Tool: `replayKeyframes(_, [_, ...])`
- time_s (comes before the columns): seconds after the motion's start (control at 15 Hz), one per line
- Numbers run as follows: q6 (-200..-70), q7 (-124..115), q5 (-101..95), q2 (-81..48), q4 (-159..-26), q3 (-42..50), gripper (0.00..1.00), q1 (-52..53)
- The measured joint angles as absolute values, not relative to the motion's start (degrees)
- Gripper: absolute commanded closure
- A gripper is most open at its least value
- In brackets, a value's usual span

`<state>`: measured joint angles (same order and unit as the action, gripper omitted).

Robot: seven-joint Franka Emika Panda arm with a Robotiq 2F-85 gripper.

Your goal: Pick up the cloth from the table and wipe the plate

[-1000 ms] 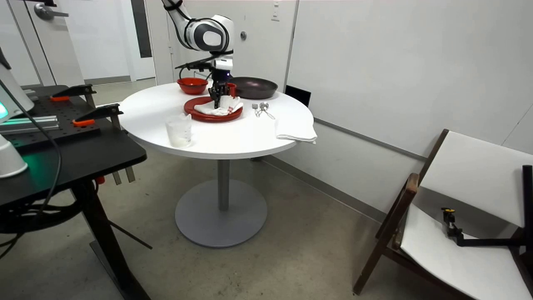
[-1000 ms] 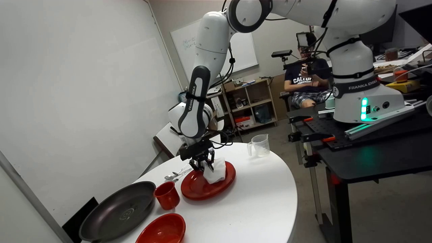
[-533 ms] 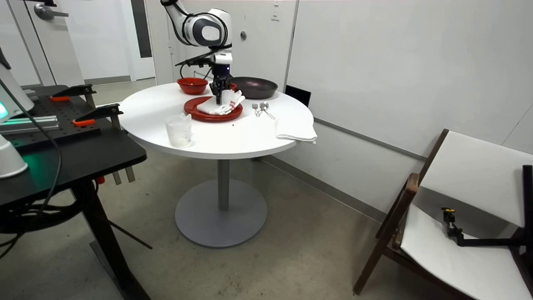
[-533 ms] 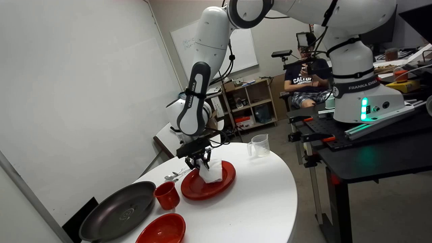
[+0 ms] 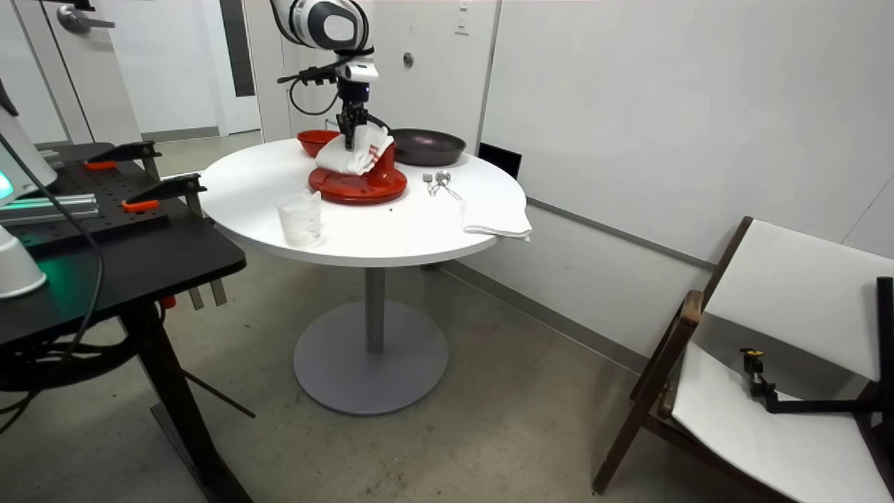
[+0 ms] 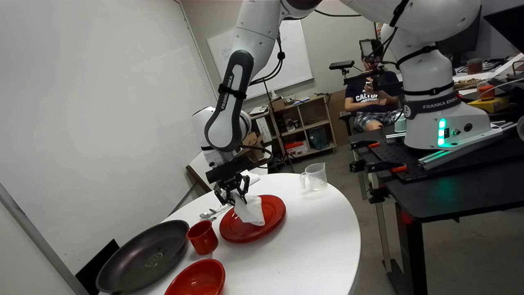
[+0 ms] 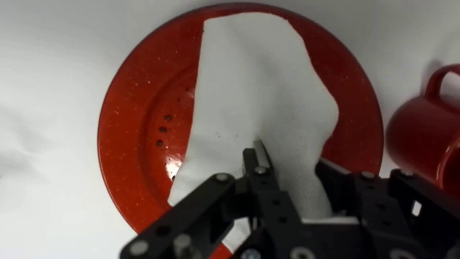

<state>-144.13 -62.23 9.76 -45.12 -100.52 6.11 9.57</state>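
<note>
My claw (image 7: pixel 290 158) is grasping the striped dish cloth (image 7: pixel 258 90): its two fingers (image 7: pixel 261 158) pinch a gathered fold, and the rest hangs over the red dinner plate (image 7: pixel 122 118), well inside the edge of the round white tabletop (image 6: pixel 311 246), which has no corners. Whether the lowest part of the cloth touches the plate, I cannot tell. By my judgement the picking up is done and carrying the cloth off the plate is the step in hand. To do it well, I should keep my hold on the fold and the cloth high enough that it does not drag the plate along. Then I would go down gently beside the plate until the cloth rests on the tabletop, and only then open my fingers. I must also take care of the red mug (image 7: pixel 427 140), which stands just beside the plate. As for the cloth, it is white and looks soft and rather thin; in an exterior view, red stripes (image 5: pixel 373 149) show near its border. It is creased where I pinch it and smoother where it spreads in the wrist view, so I expect it to bunch easily.
</note>
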Motion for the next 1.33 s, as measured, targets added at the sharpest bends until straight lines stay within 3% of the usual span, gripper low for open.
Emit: replayKeyframes(1.33, [-133.33,-32.5,3.87,-45.51,-104.25,-1.92,0.94,15.89])
